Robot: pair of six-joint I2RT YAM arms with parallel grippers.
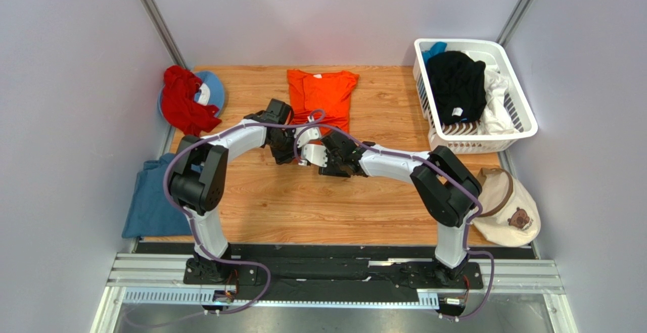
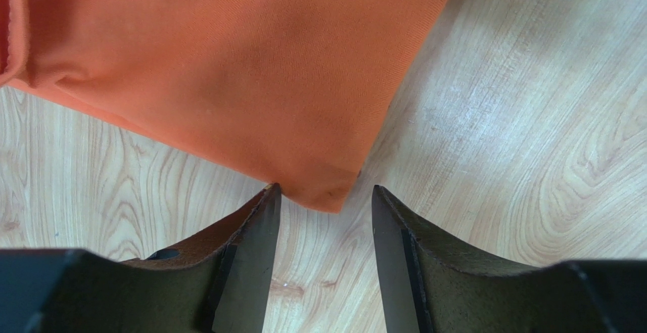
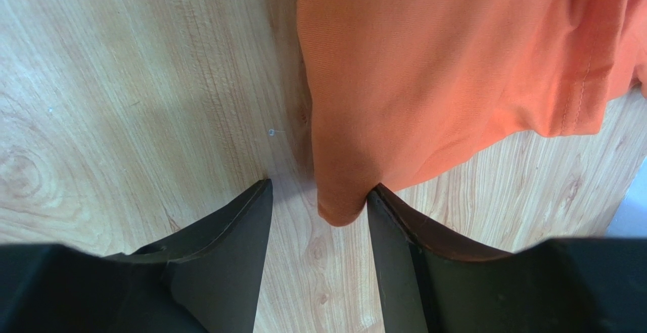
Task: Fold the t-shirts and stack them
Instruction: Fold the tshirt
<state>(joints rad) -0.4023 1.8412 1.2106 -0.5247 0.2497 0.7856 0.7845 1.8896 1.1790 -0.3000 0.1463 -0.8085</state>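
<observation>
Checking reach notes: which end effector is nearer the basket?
Right. The right end effector is at the near edge of the orange shirt, on the side toward the basket; the left end effector is beside it at the same edge, farther from the basket.

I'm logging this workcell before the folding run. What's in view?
orange t-shirt: one, bright orange, far middle of table
red garment: one, red, crumpled, far left corner
blue item: one, light blue, under the red garment, kind unclear
blue t-shirt: one, dusty blue, left edge, partly off the table
basket: one, white, far right
black garment: one, black, in basket
white garment: one, white, in basket
teal cloth: one, teal, basket's far corner
bag: one, beige, bear face, right edge
table: one, light wood
left gripper: one, black, open at an orange shirt corner
right gripper: one, black, open at the orange shirt's edge
</observation>
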